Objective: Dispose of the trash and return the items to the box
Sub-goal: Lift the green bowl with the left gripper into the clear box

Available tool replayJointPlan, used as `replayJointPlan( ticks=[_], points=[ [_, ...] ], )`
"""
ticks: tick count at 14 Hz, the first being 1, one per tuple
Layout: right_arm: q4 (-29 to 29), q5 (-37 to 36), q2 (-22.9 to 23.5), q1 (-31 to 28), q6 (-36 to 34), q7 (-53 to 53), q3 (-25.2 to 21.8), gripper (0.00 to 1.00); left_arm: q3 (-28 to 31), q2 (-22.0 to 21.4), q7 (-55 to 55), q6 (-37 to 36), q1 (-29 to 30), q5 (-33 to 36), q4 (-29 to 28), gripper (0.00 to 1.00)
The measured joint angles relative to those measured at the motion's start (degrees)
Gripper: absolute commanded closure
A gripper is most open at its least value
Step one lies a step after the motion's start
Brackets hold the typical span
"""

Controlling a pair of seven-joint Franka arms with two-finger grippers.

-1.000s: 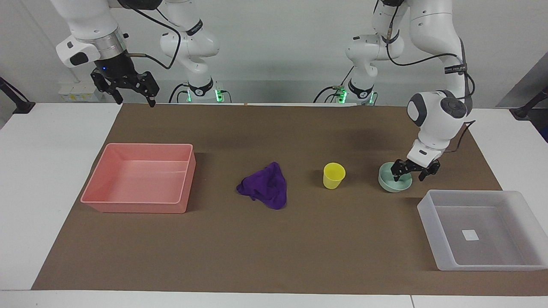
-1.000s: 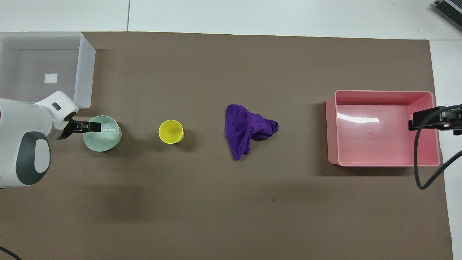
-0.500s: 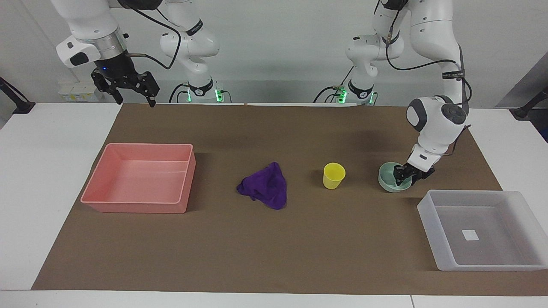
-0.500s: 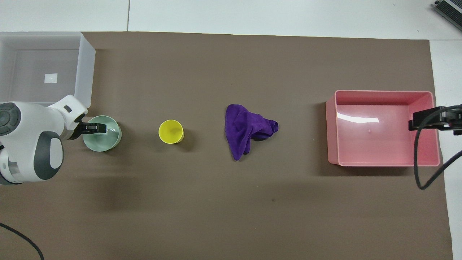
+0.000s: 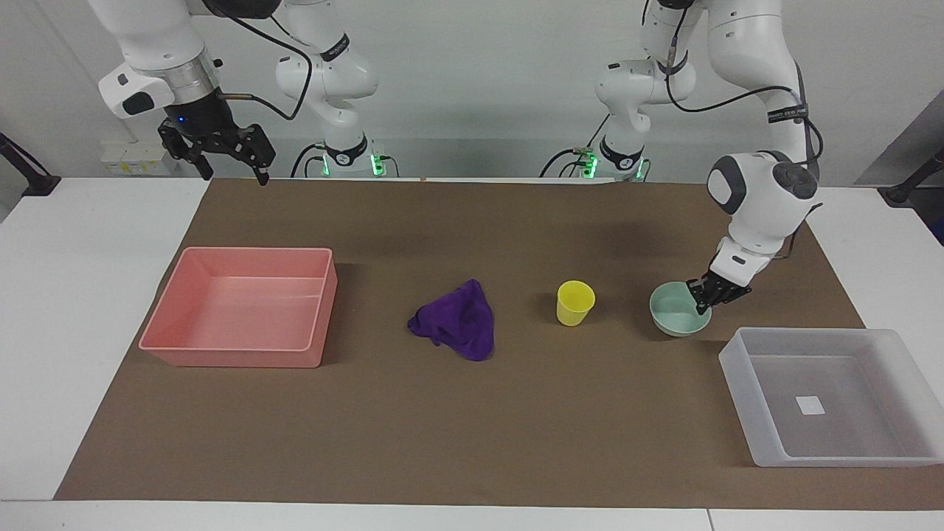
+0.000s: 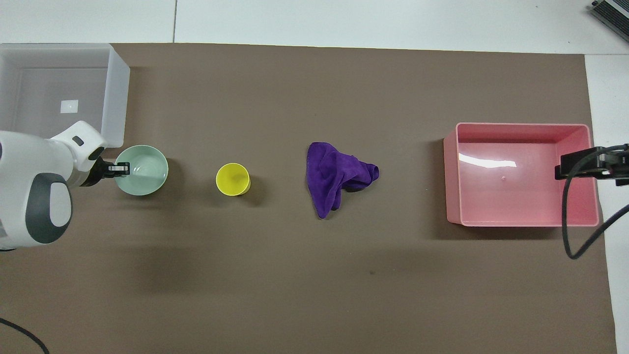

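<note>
**L gripper pinching the bowl rim**

I'm seeing my left gripper squeezing together on the rim of the pale mint-green round bowl, at the side toward the left arm's end. The bowl is sitting just beside the shallow see-through whitish plastic tray w/ a white label, nearer to the robots than the tray. The small yellow plastic cup is standing beside the bowl, and the bunched purple cloth rag is lying between cup & pink rectangular bin. My right gripper is waiting up high w/ fingers apart, over the brown mat's edge.
</note>
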Motion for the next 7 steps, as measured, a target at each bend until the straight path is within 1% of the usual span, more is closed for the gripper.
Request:
replayJointPlan(
  ticks=[1,3,5,7],
  points=[
    [-0.1,0.0,0.0,0.0,0.0,0.0,0.0,0.0,0.1,-0.8,0.0,-2.0,0.1,0.0,1.8,1.0],
    [-0.2,0.0,-0.1,0.0,0.0,0.0,0.0,0.0,0.2,-0.9,0.0,-3.2,0.5,0.0,5.5,1.0],
    [-0.3,0.0,-0.3,0.0,0.0,0.0,0.0,0.0,0.3,0.3,0.8,-3.2,0.9,0.0,9.2,1.0],
    [-0.5,0.0,-0.4,0.0,0.0,0.0,0.0,0.0,0.3,2.8,1.0,-3.2,1.8,0.0,13.8,1.0]
  ],
)
